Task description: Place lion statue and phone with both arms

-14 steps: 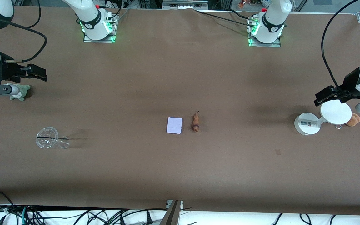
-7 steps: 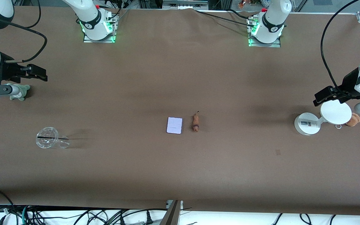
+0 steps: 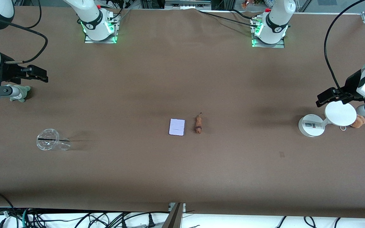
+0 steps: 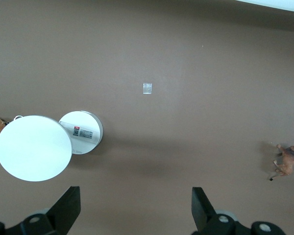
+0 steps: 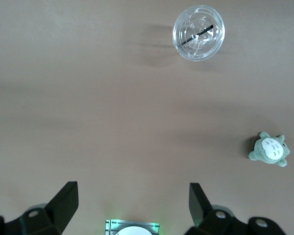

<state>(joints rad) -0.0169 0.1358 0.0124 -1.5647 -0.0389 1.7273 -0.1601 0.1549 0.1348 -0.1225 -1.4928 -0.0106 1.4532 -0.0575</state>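
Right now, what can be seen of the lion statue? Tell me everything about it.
The lion statue is a tiny, elongated orange-brown animal figurine. Its darker brown mane end points toward the front camera, and its thin dark tail points toward the arm bases. It looks like hard molded material. It lies on the brown table near the middle, beside the phone on the left arm's side, with a narrow gap between them. Nothing touches it but the table. The left wrist view shows its legs and tail.

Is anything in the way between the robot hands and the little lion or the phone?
Nothing visible: bare table lies between the open left gripper, above the white stand, and the lion statue, and between the open right gripper and the phone.
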